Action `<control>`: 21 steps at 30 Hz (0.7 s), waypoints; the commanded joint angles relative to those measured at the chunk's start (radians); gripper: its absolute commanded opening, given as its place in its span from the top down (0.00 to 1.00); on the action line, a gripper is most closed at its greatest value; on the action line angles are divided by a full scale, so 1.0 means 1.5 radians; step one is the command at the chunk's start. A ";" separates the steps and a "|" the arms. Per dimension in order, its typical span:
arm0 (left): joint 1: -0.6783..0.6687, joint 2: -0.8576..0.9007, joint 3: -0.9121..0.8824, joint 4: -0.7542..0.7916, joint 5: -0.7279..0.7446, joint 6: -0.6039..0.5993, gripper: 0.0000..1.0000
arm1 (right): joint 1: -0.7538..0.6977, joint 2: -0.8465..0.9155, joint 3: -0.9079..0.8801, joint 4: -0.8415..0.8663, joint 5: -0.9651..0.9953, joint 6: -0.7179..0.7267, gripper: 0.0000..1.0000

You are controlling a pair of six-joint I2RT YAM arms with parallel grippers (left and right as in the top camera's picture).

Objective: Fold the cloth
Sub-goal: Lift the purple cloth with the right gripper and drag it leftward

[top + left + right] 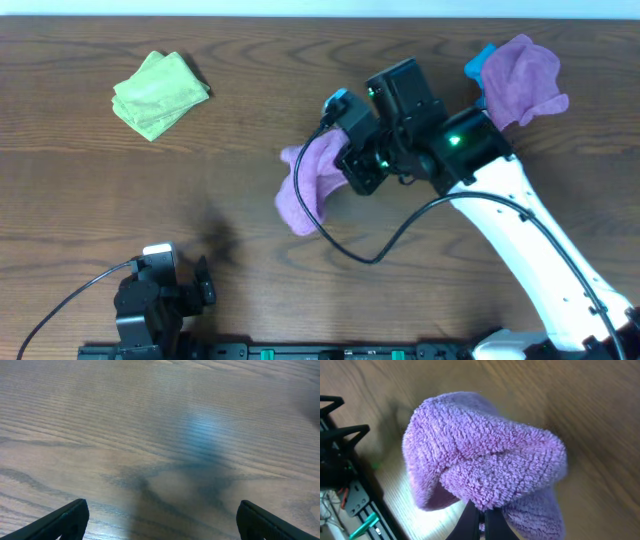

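Note:
The lilac-purple cloth (pixel 308 185) hangs bunched in the middle of the table, pinched by my right gripper (pixel 350 160). In the right wrist view the cloth (pixel 485 460) fills the centre as a fluffy bundle, and my right gripper (pixel 481 521) is shut on a fold of it at the bottom edge. My left gripper (pixel 190 290) rests open and empty near the front edge, left of centre. In the left wrist view my left gripper (pixel 160 522) shows both fingertips wide apart over bare wood.
A folded light-green cloth (pixel 158 94) lies at the back left. Another purple cloth (pixel 522 78) bunched with a blue one (pixel 481 60) lies at the back right. The right arm (pixel 520 220) crosses the right side. The table (pixel 120 190) is dark wood.

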 commanded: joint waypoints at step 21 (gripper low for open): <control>-0.003 -0.004 -0.013 -0.032 -0.022 0.017 0.05 | -0.165 0.143 -0.046 0.130 0.055 0.133 0.01</control>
